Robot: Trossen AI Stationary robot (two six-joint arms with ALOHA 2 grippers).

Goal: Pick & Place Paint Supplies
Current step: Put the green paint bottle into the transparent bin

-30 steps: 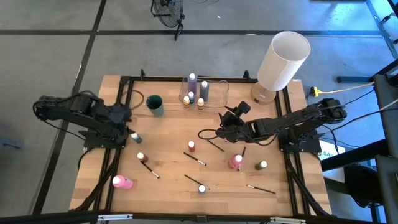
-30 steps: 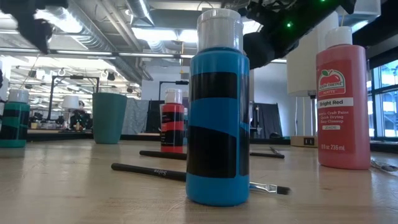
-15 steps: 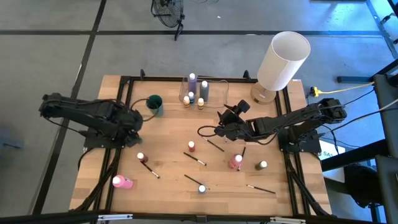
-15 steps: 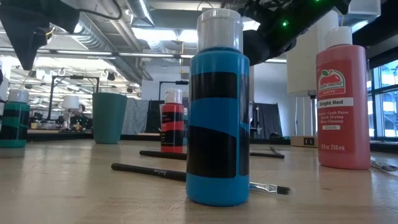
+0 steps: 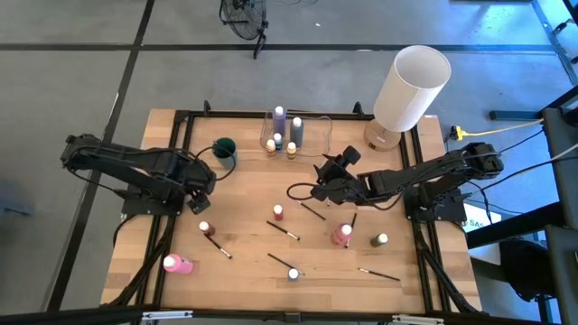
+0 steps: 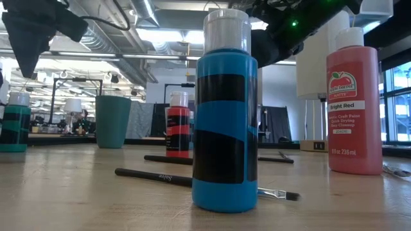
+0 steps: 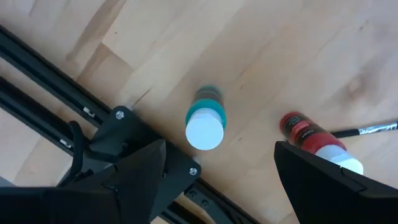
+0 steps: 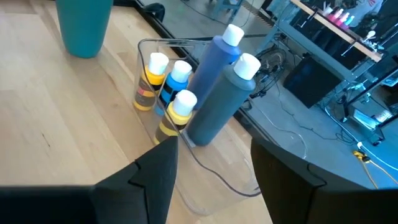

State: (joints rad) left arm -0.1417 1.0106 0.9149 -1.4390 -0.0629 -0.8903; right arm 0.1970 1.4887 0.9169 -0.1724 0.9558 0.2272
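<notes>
A small teal paint bottle [image 7: 205,124] with a white cap stands upright on the wooden table near its left edge, also seen in the low view [image 6: 14,125]. My left gripper [image 7: 217,186] hangs open above it, pointing down, its fingers wide apart and clear of the cap; the high view shows it over the table's left part [image 5: 202,183]. A red bottle [image 7: 311,138] and a thin brush [image 7: 367,129] lie close by. My right gripper [image 8: 211,180] waits open near the table's middle [image 5: 325,178], with nothing between its fingers.
A clear container [image 5: 293,137] at the far edge holds several bottles [image 8: 211,93]. A teal cup [image 5: 224,149] stands left of it, a white cylinder [image 5: 411,86] at the far right. More bottles [image 5: 341,235] and brushes [image 5: 283,230] are scattered over the near half.
My left gripper has come down a little, rolling as it went, and now stands over the teal bottle. Its fingers have stayed apart. No bottle or brush has moved.
</notes>
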